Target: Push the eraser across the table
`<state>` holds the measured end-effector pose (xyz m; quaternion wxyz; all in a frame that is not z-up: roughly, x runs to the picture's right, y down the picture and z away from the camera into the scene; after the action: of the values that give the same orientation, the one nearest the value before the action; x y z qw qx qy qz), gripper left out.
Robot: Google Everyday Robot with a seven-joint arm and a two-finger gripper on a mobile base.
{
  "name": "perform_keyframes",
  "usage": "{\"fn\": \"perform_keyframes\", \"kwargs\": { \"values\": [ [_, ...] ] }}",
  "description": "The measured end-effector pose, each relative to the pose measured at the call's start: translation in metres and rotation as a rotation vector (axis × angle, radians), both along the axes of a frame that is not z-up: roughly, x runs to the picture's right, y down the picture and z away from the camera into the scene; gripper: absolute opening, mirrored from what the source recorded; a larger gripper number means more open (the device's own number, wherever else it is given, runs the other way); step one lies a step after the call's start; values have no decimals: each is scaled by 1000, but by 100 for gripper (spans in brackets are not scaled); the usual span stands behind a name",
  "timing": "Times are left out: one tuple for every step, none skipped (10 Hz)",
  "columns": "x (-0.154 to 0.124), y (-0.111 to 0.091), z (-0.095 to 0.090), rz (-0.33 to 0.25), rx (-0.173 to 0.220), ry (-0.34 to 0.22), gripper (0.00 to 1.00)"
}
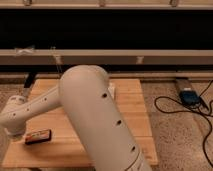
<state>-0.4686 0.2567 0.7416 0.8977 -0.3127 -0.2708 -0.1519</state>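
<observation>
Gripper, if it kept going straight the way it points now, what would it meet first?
The gripper, low at the left edge of the table, seems to point down, so it would likely meet the table first, just left of the eraser, though depth is unclear.

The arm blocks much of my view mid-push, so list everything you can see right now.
small flat dark-topped eraser: one, dark top with reddish sides, front-left of the table.
light wooden plank table: one, pale wood, centre.
white object: one, white, at the table's back, mostly hidden behind the arm.
blue box-shaped device: one, blue, on the floor at the right.
black cables: count unclear, black, on the floor at the right.
robot arm: one, white, across the table.
claw: one, shut, at the arm's end, just left of the eraser.
</observation>
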Motion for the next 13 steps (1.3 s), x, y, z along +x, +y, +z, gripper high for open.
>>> {"fn": "perform_keyframes", "kwargs": {
  "values": [
    [-4, 2, 1, -14, -3, -1, 0],
    [-5, 4, 4, -26, -6, 4, 0],
    [-6, 7, 6, -37, -9, 11, 0],
    [-5, 9, 11, -43, -13, 23, 0],
    [-2, 10, 16, -47, -16, 37, 0],
    [0, 10, 20, -49, -19, 49, 0],
    [2, 12, 24, -53, -21, 59, 0],
    [3, 13, 25, -54, -23, 67, 0],
    [6, 14, 26, -52, -25, 76, 0],
    [11, 12, 27, -46, -25, 86, 0],
    [17, 12, 28, -36, -27, 95, 0],
    [25, 10, 29, -22, -26, 106, 0],
    [31, 9, 29, -12, -28, 115, 0]
  ]
}}
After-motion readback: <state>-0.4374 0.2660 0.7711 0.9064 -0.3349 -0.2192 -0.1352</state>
